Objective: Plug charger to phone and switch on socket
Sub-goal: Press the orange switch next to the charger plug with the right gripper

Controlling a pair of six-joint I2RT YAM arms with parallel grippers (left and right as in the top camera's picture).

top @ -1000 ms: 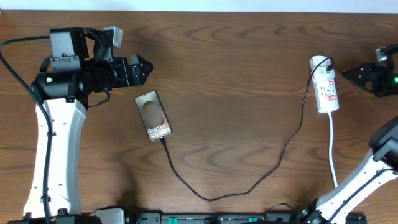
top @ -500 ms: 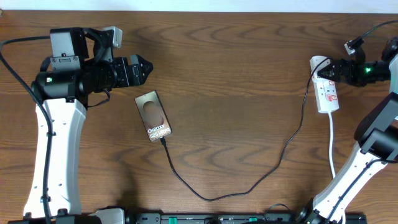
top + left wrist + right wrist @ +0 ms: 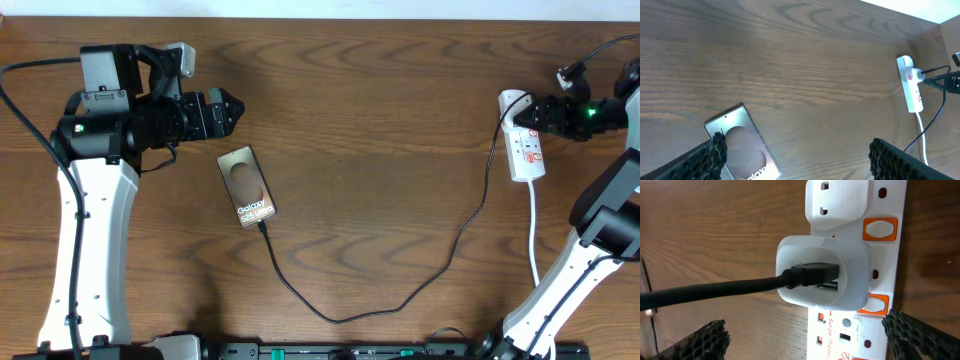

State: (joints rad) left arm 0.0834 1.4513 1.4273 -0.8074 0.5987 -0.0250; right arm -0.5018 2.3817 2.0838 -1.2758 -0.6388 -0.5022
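The phone (image 3: 247, 186) lies face up left of centre, also low in the left wrist view (image 3: 742, 145). The black charger (image 3: 335, 319) meets the phone's lower end, loops across the table and rises to the socket (image 3: 524, 140). Its black plug (image 3: 810, 275) sits in a white adapter (image 3: 822, 287) on the socket (image 3: 890, 205). My right gripper (image 3: 535, 115) is open and hovers over the socket's upper end, its fingers (image 3: 902, 332) straddling the strip below the adapter. My left gripper (image 3: 232, 108) is open above and left of the phone, holding nothing.
Orange rocker switches (image 3: 879, 230) line the strip's right side, one beside the adapter and another just below it (image 3: 875, 304). The socket's white cord (image 3: 534, 230) runs down toward the front edge. The right arm's base stands at the front right (image 3: 560, 300).
The right gripper moved left from beside the socket to over its upper end, then held still. Left arm, phone and charger have not moved.
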